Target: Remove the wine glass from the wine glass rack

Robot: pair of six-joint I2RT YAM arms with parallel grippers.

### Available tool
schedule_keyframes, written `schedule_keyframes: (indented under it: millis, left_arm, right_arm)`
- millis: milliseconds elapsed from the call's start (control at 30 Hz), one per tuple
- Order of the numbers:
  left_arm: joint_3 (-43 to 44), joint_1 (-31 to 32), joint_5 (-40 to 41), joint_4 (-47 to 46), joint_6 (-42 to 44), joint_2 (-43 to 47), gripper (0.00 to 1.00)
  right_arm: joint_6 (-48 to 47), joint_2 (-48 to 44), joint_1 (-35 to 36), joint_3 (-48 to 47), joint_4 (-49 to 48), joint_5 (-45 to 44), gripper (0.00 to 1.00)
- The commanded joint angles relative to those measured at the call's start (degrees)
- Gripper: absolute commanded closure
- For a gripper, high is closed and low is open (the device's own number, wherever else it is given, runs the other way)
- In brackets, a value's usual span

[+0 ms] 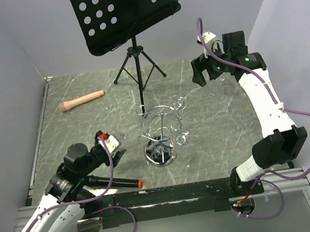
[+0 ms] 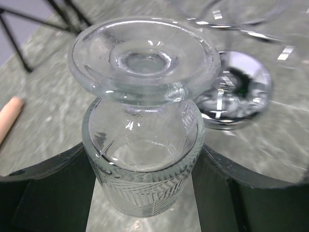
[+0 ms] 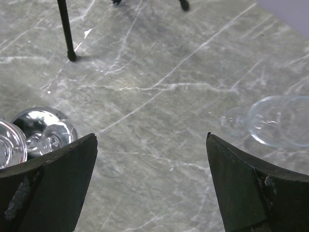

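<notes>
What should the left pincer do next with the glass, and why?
Probably hand it to the right pincer and let go. The left pincer grips the wine glass, which is already clear of the wine glass rack.

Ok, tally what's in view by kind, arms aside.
Wine glass rack: 1
Wine glasses off it: 2 (held glass in left gripper, loose glass on table)
Black music stand: 1
Beige stick: 1
Black orange-tipped stick: 1
Total: 6; glasses on the rack unclear, uncounted.
</notes>
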State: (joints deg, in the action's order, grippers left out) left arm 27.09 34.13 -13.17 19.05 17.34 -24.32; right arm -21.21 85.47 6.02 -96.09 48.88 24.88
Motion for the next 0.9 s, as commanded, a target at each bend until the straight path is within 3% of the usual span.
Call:
schedule_keyframes:
  millis: [0, 200, 300, 467, 667, 867]
  left_arm:
    - [5.25, -4.75, 5.88, -8.14, -1.95, -4.67, 0.99]
    - [11.74, -12.33, -3.16, -11.84, -13.02, -17.68, 0.99]
    - [13.25, -12.51, -0.82, -14.12, -21.1, -20.24, 0.99]
    - [15.61, -17.15, 2.71, -16.15, -26.65, -23.58, 0.99]
    - [19.84, -20.51, -6.24, -18.16, -37.63, -30.87, 0.99]
    - [21.51, -23.49, -7.31, -25.63, -47.3, -33.34, 0.99]
  right_arm:
    - [-3.48, -7.15, 0.31, -1.91, -1.68, -1.59, 0.0]
    - [-4.1, -9.62, 0.31, -1.56, -1.59, 0.17, 0.0]
    - [-4.54, -9.71, 0.31, -1.55, -1.95, 0.25, 0.0]
    - [-4.54, -8.92, 1.09, -2.25, -4.76, 1.92, 0.0]
    - [-4.98, -7.07, 4.96, -6.39, -4.49, 2.8, 0.0]
    - [-7.87, -11.91, 11.63, 1.34, -14.85, 0.87, 0.0]
